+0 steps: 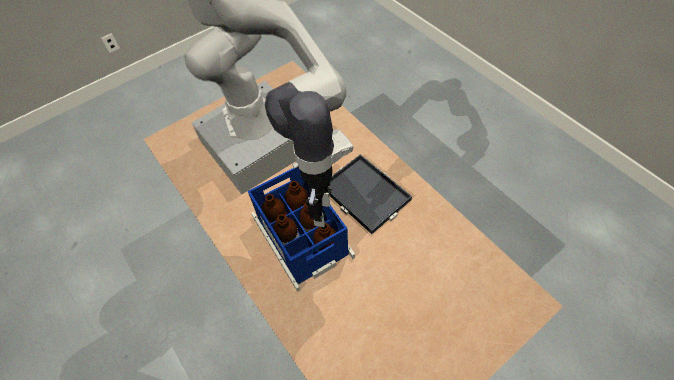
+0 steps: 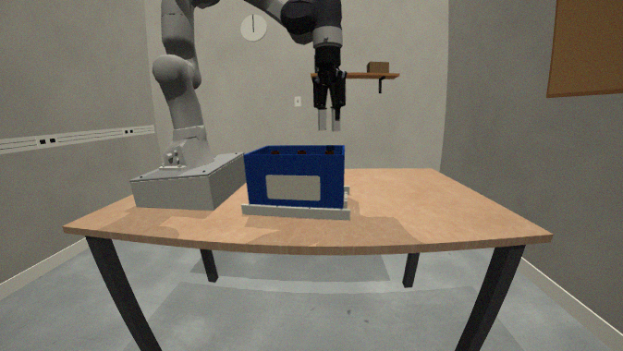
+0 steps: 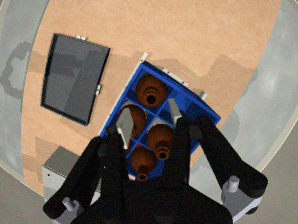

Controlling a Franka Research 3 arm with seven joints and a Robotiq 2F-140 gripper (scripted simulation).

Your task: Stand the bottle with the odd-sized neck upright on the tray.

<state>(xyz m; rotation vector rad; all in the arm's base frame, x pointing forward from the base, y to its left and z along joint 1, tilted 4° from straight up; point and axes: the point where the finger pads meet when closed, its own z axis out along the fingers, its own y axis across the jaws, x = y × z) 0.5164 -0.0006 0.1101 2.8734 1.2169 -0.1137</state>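
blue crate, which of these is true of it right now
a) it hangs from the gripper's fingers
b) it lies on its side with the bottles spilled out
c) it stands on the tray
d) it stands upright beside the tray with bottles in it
D: the blue crate stands upright, brown bottles in its compartments, and the dark tray lies beside it.
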